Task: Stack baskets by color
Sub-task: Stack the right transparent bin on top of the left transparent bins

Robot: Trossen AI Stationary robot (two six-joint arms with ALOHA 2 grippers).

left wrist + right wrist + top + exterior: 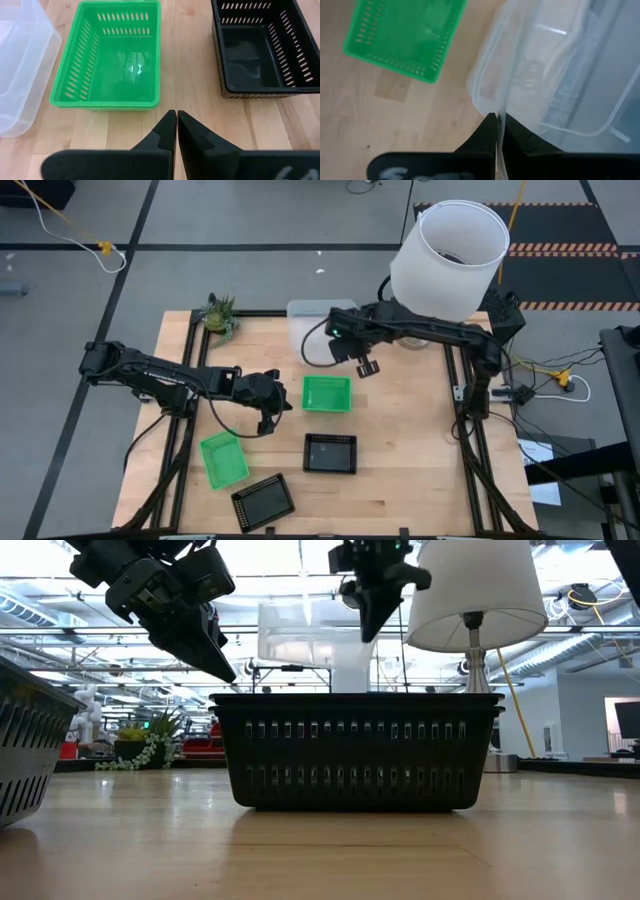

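Note:
Two green baskets (327,393) (223,458) and two black baskets (330,452) (263,500) rest on their bottoms on the wooden table. A clear basket (315,330) is at the far side, with my right gripper (367,367) shut on it. I cannot tell whether there is one clear basket or more. My left gripper (272,408) is shut and empty. It hovers just to the left of the middle green basket (107,55), pointing at it. My right gripper pinches a thin clear wall of the clear basket (499,102) between its two fingers, with the wall's edge running back between them. The fingers come from above, slanting down. In the low view the clear basket (297,635) shows well above the tabletop.
A lamp with a big white shade (450,255) stands at the far right corner, over the right arm. A small plant (220,315) sits at the far left corner. Bare wood lies along the table's right side and near right corner.

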